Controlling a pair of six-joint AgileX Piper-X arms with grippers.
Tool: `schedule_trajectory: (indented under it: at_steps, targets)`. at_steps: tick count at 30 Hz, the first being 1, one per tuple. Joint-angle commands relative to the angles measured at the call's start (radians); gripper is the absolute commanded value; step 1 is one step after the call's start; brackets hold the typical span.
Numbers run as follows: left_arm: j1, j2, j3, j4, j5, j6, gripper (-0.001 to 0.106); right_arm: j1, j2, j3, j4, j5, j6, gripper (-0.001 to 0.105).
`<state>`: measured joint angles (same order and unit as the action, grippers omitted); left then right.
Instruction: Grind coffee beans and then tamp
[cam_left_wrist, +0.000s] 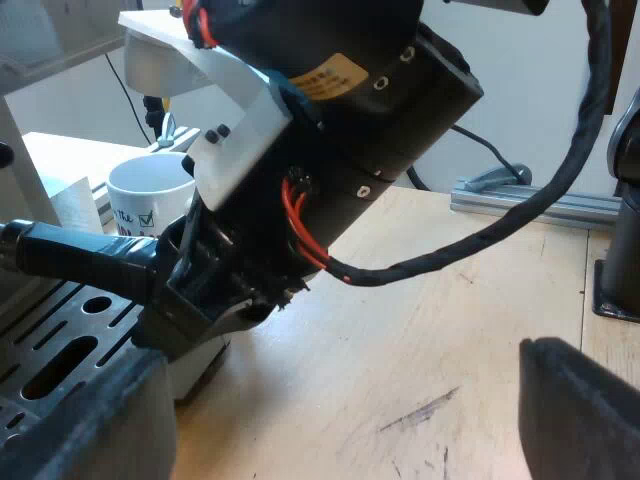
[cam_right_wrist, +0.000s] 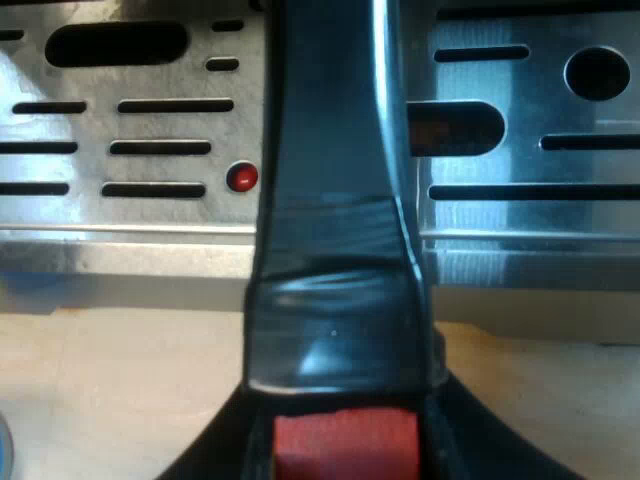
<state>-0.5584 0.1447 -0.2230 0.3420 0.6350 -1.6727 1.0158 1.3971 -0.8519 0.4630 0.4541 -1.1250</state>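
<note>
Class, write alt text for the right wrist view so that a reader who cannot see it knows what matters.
The right hand is shut on a dark handle near its red end, a finger on each side. The handle runs out over the machine's slotted metal grate, with pale wooden table at the grate's edge.

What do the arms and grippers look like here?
Right arm: thick black round body, small screws around it, a yellow label and a flat white plate bolted on. Left gripper: two broad matte black fingers with blunt rounded tips.
</note>
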Motion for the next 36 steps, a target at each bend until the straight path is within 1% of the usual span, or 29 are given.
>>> schedule_trajectory:
  at_steps: [1, 13, 16, 17, 19, 20, 21, 31, 34, 35, 36]
  targets:
    - [-0.005, -0.006, -0.009, -0.002, 0.015, -0.012, 0.071, 0.014, -0.004, -0.011, -0.028, -0.031, -0.053, 0.0]
    - [-0.005, -0.006, -0.009, -0.002, 0.015, -0.012, 0.071, 0.014, -0.007, -0.011, -0.003, -0.033, -0.053, 0.0]
    - [-0.005, -0.006, -0.009, -0.002, 0.015, -0.012, 0.071, 0.017, -0.007, -0.011, -0.003, -0.033, -0.034, 0.0]
    - [-0.005, -0.006, -0.009, -0.002, 0.015, -0.012, 0.071, 0.023, -0.007, -0.011, -0.003, -0.029, -0.014, 0.0]
    - [-0.005, -0.006, -0.009, -0.002, 0.015, -0.012, 0.071, 0.032, -0.007, -0.011, -0.001, -0.011, 0.0, 0.0]
    - [-0.005, -0.006, -0.009, -0.002, 0.015, -0.012, 0.071, 0.034, -0.007, -0.011, -0.001, -0.006, 0.0, 0.0]
    - [-0.005, -0.006, -0.009, -0.002, 0.015, -0.012, 0.071, 0.05, -0.007, -0.011, 0.008, 0.03, 0.0, 0.0]
    - [-0.005, -0.006, -0.009, -0.002, 0.013, -0.012, 0.071, 0.084, -0.007, -0.011, 0.048, 0.056, 0.008, 0.0]
    - [-0.005, -0.006, -0.009, -0.002, 0.013, -0.012, 0.071, 0.095, -0.007, -0.011, 0.058, 0.085, 0.058, 0.0]
    - [-0.005, -0.006, -0.009, -0.002, 0.013, -0.012, 0.071, 0.101, -0.007, -0.011, 0.062, 0.085, 0.069, 0.0]
    - [-0.005, -0.006, -0.009, -0.002, 0.013, -0.012, 0.071, 0.108, -0.007, -0.011, 0.071, 0.109, 0.071, 0.0]
